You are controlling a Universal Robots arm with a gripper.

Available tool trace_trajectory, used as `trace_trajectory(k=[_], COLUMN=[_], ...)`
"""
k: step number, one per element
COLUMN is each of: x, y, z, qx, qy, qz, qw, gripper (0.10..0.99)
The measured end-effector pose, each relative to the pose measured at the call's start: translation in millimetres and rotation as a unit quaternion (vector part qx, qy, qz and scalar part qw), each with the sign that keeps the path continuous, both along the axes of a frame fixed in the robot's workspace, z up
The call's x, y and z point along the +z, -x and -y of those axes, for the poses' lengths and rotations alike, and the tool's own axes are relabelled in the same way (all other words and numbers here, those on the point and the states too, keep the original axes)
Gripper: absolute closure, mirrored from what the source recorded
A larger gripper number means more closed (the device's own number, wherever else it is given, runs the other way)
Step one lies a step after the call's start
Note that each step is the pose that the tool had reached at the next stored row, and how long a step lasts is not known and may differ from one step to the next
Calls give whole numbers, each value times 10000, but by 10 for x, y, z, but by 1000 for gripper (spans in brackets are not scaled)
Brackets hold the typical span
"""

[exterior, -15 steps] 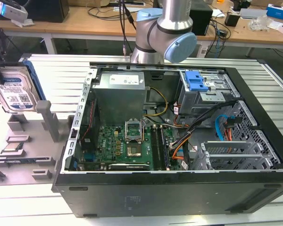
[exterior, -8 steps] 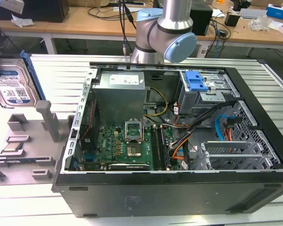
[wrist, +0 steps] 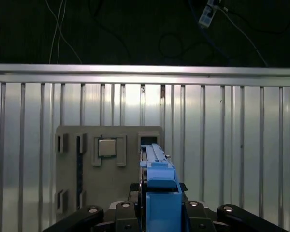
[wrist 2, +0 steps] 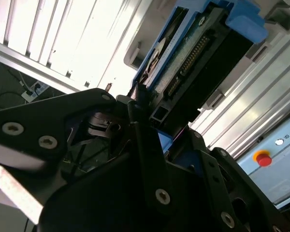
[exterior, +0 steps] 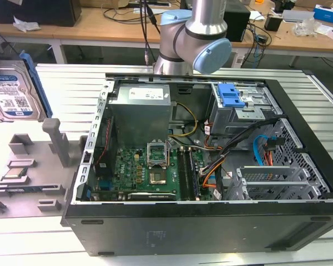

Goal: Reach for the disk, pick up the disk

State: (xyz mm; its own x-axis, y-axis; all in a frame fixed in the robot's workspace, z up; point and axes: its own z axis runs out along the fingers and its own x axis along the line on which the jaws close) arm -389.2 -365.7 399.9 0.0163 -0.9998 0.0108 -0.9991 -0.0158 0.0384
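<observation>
Disk [exterior: 11,91] on edge at ribbed metal table [exterior: 66,77], workbench [exterior: 100,26] behind; tool [wrist 2: 166,121] straddles it, unclear whether clamped.

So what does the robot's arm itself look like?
The arm is a silvery metal tube with rounded grey joints topped by pale blue caps. Its end effector is matte black, built of angular plates fastened with small silver screws.
</observation>
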Motion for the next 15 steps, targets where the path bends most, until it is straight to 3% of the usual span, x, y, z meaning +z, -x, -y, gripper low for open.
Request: trace_trajectory(k=[15], x=[301], y=[0], z=[-5], qx=[0], qy=[0], qz=[0], qw=[10000], gripper=[718])
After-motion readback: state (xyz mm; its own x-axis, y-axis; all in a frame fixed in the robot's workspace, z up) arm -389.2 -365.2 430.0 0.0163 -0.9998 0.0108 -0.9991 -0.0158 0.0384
